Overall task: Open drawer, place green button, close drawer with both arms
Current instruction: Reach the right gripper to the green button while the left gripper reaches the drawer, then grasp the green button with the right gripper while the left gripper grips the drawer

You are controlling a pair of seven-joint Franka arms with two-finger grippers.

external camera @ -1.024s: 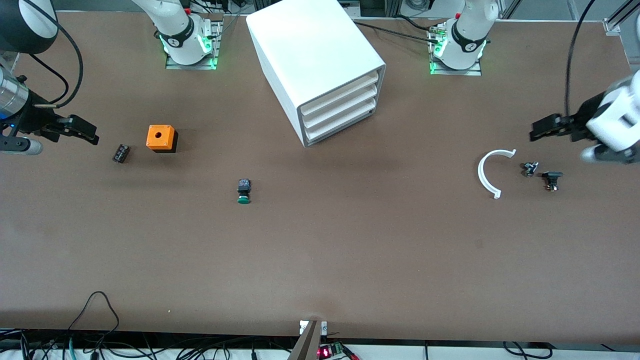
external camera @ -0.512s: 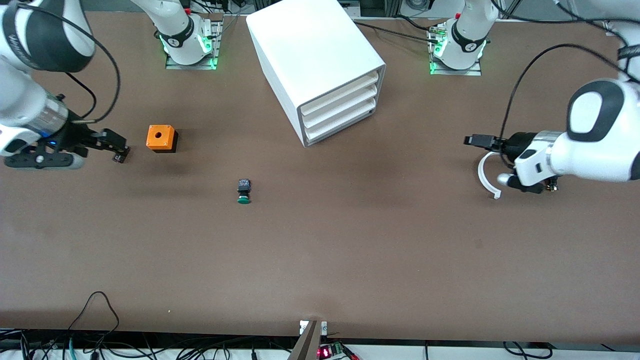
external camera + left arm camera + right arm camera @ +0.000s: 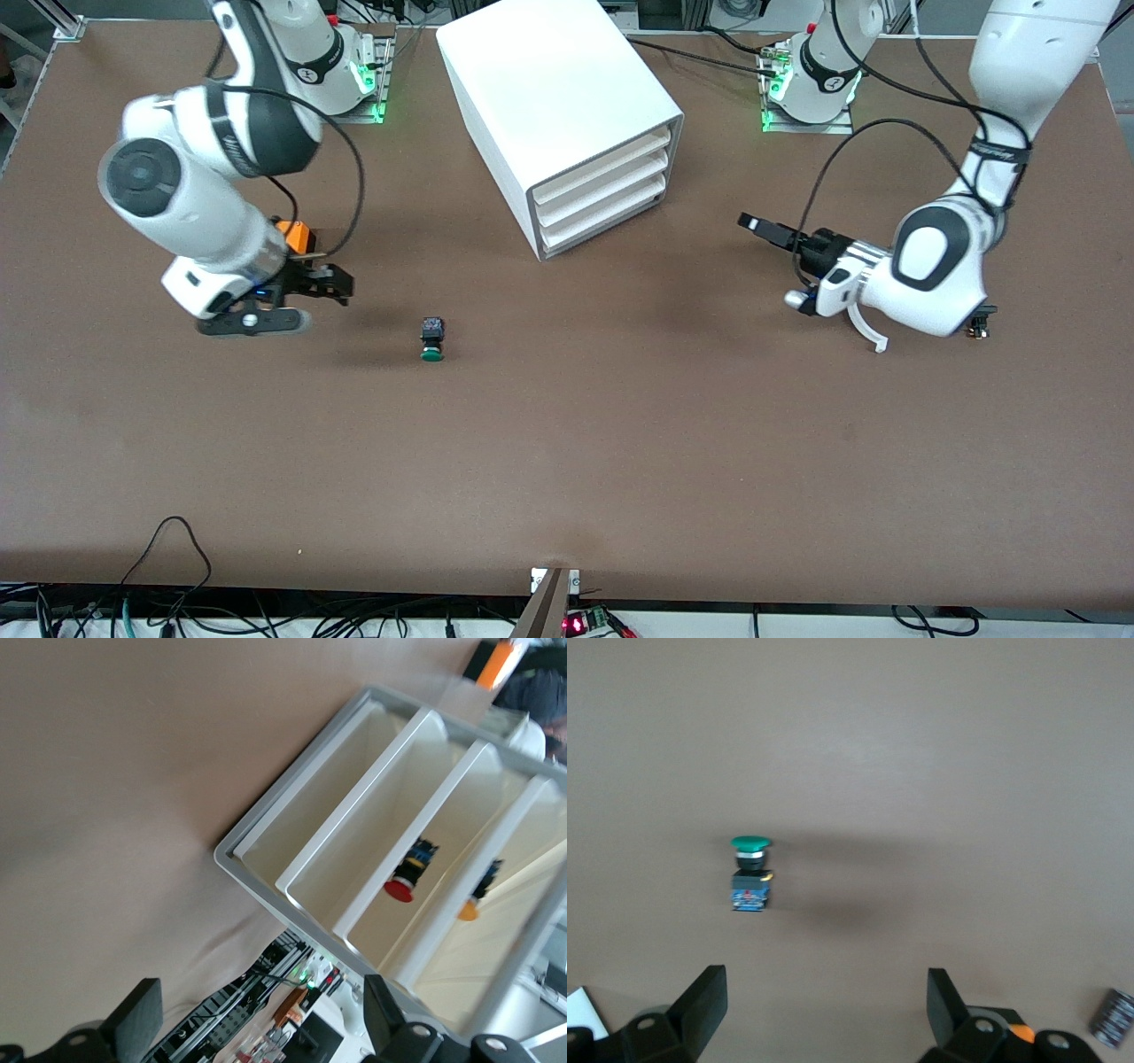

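Note:
The white cabinet [image 3: 567, 106] stands at the table's middle with all three drawers shut. The lowest drawer [image 3: 602, 223] also shows in the left wrist view [image 3: 310, 806], facing my left gripper. The button [image 3: 432, 341] lies on its side on the table, green cap toward the front camera. It also shows in the right wrist view [image 3: 750, 873]. My right gripper [image 3: 337, 285] is open and empty over the table between the orange box and the button. My left gripper [image 3: 753, 224] is open and empty over the table, beside the cabinet front toward the left arm's end.
An orange box [image 3: 299, 236] is partly hidden under the right arm. A small black part [image 3: 1110, 1014] lies near it. A white curved piece [image 3: 873, 332] and a small black part [image 3: 979, 321] lie under the left arm. The two upper drawers hold a red-capped [image 3: 412, 870] and an orange-capped part [image 3: 478, 890].
Both arms have swung in from the table's ends. The right gripper passed the orange box toward the button. The left gripper moved toward the cabinet front.

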